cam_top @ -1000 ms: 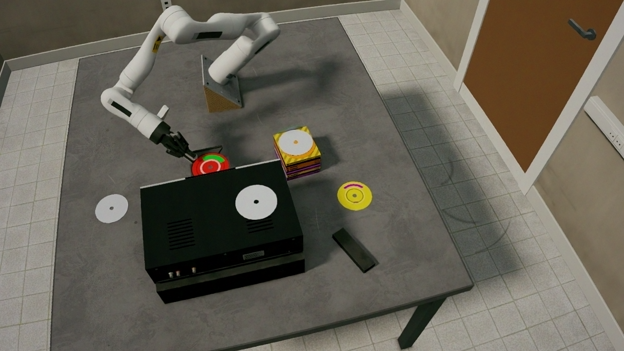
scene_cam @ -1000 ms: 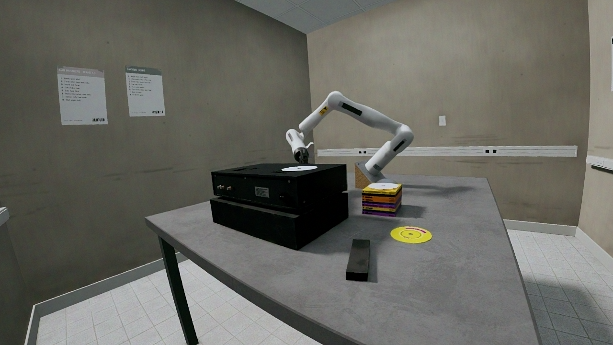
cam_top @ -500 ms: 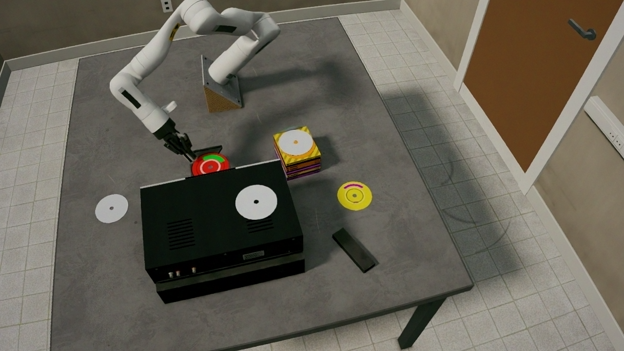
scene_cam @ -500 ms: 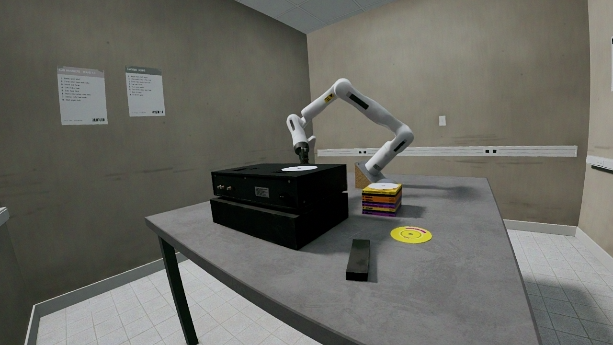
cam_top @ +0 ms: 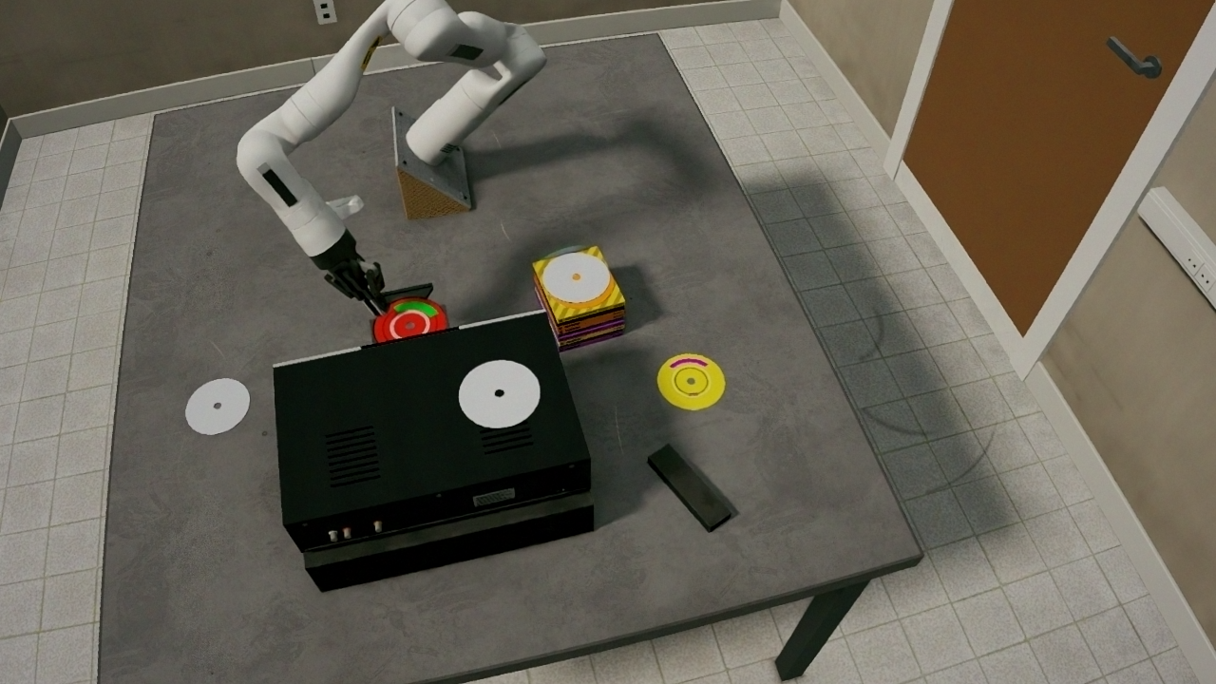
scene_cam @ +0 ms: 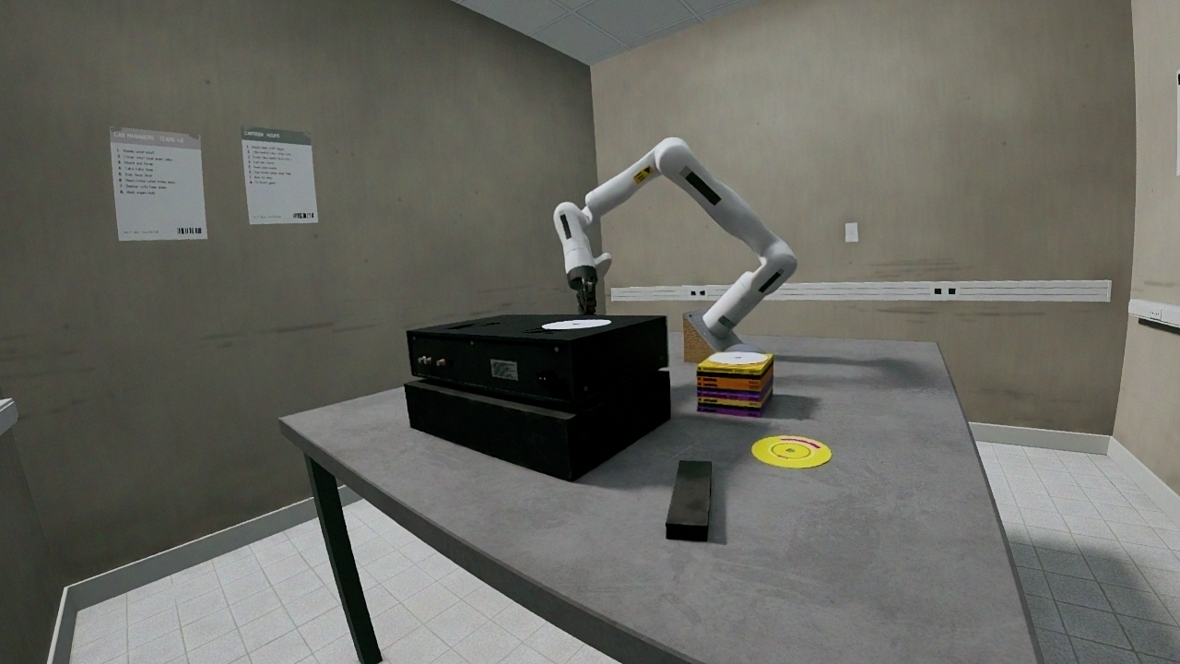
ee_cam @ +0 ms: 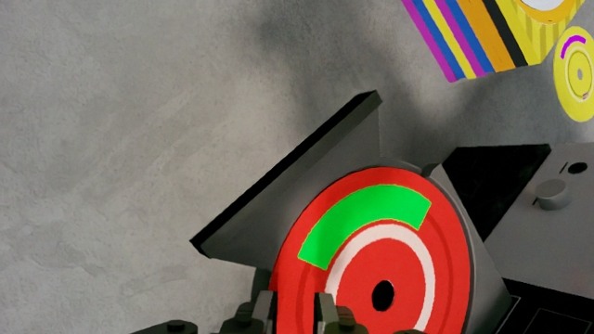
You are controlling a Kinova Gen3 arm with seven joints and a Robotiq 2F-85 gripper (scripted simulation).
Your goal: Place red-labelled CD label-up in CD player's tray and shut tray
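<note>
Easing the narrowly parted gripper [cam_top: 379, 308] [scene_cam: 587, 311] [ee_cam: 295, 316] straight up suits now: the red CD [cam_top: 389, 329] [ee_cam: 357, 288] looks seated label-up in the tray [cam_top: 416, 291] [ee_cam: 288, 169] (mind that rim), then pressing the tray front squarely, without nudging the player [cam_top: 408, 399] [scene_cam: 495, 355] [ee_cam: 552, 246].

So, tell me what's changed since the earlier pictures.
The arm has risen at its elbow, its wrist swinging right in the top view, tipping the claw more upright. The red-labelled CD, open tray and player stayed put.
</note>
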